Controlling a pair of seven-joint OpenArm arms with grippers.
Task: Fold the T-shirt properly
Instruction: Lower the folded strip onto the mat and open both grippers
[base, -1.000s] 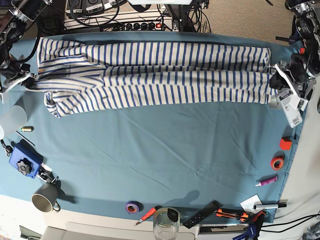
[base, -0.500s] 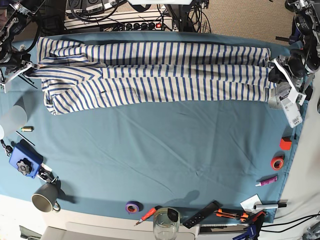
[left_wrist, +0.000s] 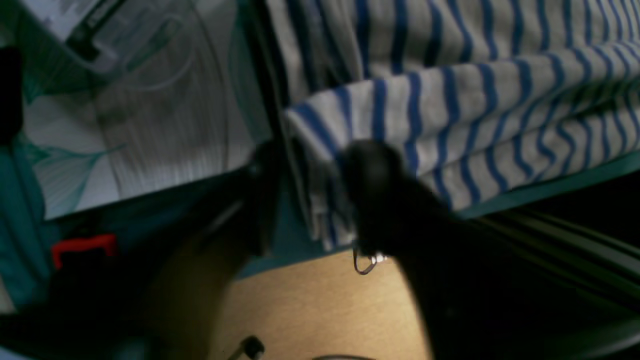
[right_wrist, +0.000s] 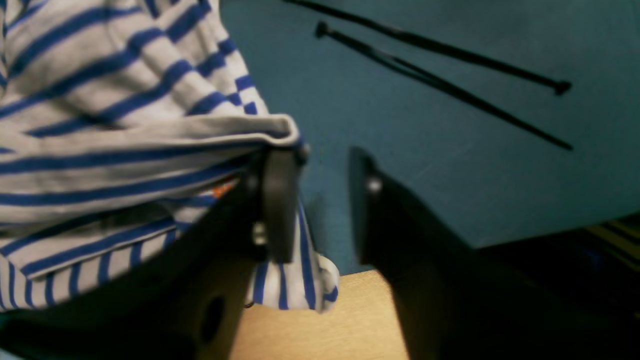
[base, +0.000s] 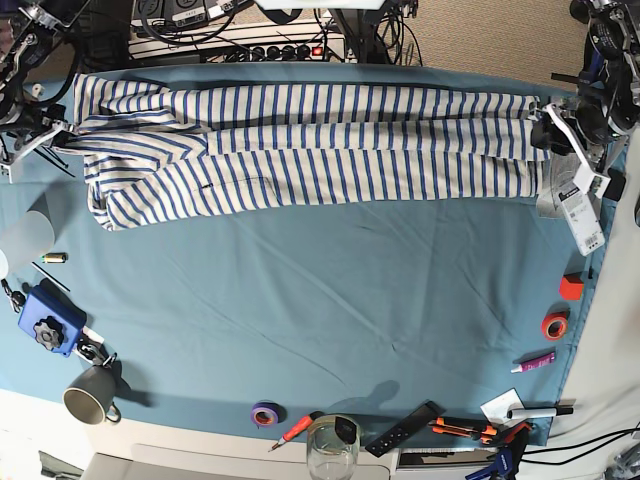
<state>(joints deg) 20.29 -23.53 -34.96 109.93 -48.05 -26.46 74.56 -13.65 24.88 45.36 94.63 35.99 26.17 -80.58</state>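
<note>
You've got the worktop (base: 330, 320), under a teal cloth, filling the base view. The T-shirt (base: 310, 155) lies across its far side, folded into a long narrow band running nearly the full width, sleeve end bunched at the view's left. Lower cloth area is bare in the middle; clutter sits along the near and side edges: grey mug (base: 90, 395), blue fixture (base: 48, 320), purple tape roll (base: 265, 413), glass (base: 332, 450), orange tape roll (base: 555, 325).

Right gripper (right_wrist: 315, 210) sits at the shirt's sleeve end, by the worktop edge. Its jaws stand apart, nothing between them; one finger touches the shirt's folded hem, the other is over bare cloth. Two black cable ties (right_wrist: 445, 65) lie just beyond.

Left gripper (left_wrist: 375, 200) is at the opposite shirt end. Its view is blurred and dark: one finger overlaps the striped edge, but the jaws aren't closed on it.
</note>
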